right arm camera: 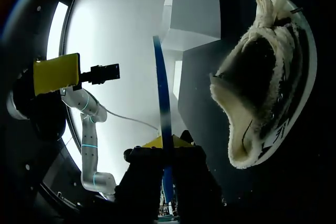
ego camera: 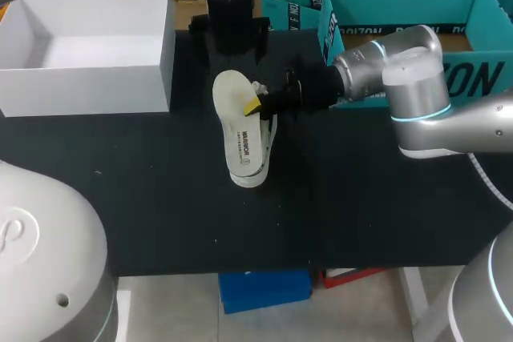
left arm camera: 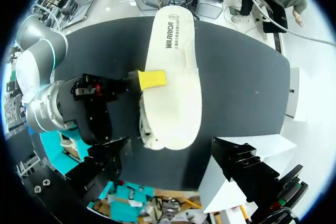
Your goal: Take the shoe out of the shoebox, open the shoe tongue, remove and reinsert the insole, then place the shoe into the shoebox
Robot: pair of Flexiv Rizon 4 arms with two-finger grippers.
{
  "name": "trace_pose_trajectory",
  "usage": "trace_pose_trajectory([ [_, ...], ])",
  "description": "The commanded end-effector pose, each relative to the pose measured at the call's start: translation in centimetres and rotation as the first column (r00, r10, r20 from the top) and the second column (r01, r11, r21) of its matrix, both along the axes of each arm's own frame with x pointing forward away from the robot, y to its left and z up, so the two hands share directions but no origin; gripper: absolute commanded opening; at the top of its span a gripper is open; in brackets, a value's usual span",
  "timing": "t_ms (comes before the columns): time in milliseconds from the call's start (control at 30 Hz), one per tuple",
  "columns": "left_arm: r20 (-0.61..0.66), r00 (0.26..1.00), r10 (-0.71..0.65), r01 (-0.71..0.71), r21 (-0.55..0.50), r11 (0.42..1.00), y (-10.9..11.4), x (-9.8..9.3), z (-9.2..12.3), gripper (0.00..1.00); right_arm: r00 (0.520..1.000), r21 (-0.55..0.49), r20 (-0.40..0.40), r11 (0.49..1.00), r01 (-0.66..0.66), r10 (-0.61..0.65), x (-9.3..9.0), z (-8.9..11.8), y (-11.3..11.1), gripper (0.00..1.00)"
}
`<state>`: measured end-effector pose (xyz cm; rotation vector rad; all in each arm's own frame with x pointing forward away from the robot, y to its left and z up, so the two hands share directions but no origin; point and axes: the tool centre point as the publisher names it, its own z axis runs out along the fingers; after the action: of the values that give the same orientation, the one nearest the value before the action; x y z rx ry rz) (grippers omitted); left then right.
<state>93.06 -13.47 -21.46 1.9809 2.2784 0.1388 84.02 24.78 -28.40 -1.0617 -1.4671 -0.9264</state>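
A white shoe [ego camera: 258, 162] stands on its sole in the middle of the black table. A cream insole [ego camera: 238, 118] stands over it, out of the shoe. My right gripper [ego camera: 258, 105] comes in from the right and is shut on the insole's edge. In the right wrist view the insole [right arm camera: 161, 103] shows edge-on between the fingers, with the shoe's fleecy opening [right arm camera: 257, 77] beside it. My left gripper [left arm camera: 170, 163] hangs wide open over the insole [left arm camera: 176, 72], holding nothing. The white shoebox [ego camera: 164, 62] stands open at the back left.
Teal cardboard boxes [ego camera: 401, 6] line the back right, just behind my right arm. My left arm's black wrist [ego camera: 232, 34] stands at the table's back edge, between the shoebox and the teal boxes. Bare black table [ego camera: 160, 198] lies in front of the shoe.
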Motion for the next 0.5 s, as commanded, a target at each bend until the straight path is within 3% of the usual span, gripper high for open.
trace_pose_trajectory([
  [33,-0.013,1.000,0.000,0.000,-0.007,1.000,-0.1,1.5,-0.7,1.00,1.000,-0.002,0.000,1.000,0.000,0.000,0.0,-0.1,0.1,0.00],
  [333,-0.025,1.000,0.019,-0.020,-0.025,1.000,0.4,2.7,-1.8,1.00,1.000,-0.002,0.000,1.000,0.000,0.000,0.0,-0.1,0.1,0.00],
  [500,-0.029,0.999,0.024,-0.025,-0.024,0.999,0.7,1.7,-1.7,1.00,1.000,-0.002,0.000,1.000,0.000,0.000,0.0,-0.1,0.1,0.00],
])
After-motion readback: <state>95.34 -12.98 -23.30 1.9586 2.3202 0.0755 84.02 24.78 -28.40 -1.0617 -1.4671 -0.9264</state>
